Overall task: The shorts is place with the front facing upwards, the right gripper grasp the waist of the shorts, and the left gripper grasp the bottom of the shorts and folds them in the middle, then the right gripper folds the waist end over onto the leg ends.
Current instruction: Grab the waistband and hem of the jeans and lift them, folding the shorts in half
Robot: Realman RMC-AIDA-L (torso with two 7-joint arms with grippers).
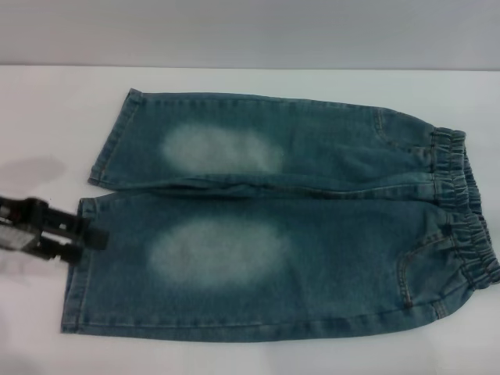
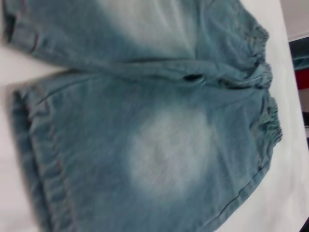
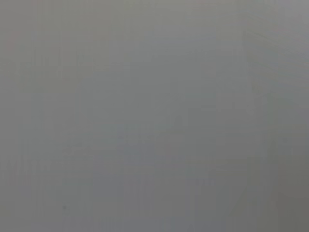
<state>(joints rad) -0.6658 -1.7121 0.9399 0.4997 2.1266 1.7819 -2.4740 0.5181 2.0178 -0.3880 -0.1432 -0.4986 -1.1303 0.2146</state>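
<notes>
The blue-green denim shorts [image 1: 312, 234] lie flat on the white table [image 1: 47, 117], front up, each leg with a pale oval patch. The ruffled waist [image 1: 462, 211] is at the right. The leg ends [image 1: 78, 269] point left. My left gripper [image 1: 90, 244] is at the hem of the nearer leg, open, its two dark fingers [image 1: 95, 235] reaching over the cuff's edge. The left wrist view looks along the shorts [image 2: 169, 145] from the hem [image 2: 34, 159] toward the waist [image 2: 270, 125]. My right gripper is out of view; its wrist view shows only plain grey.
Bare white table surrounds the shorts on the left, the far side and along the near edge [image 1: 234, 359]. A grey wall [image 1: 250, 31] runs behind the table. Dark and red objects [image 2: 300, 67] show beyond the table's edge in the left wrist view.
</notes>
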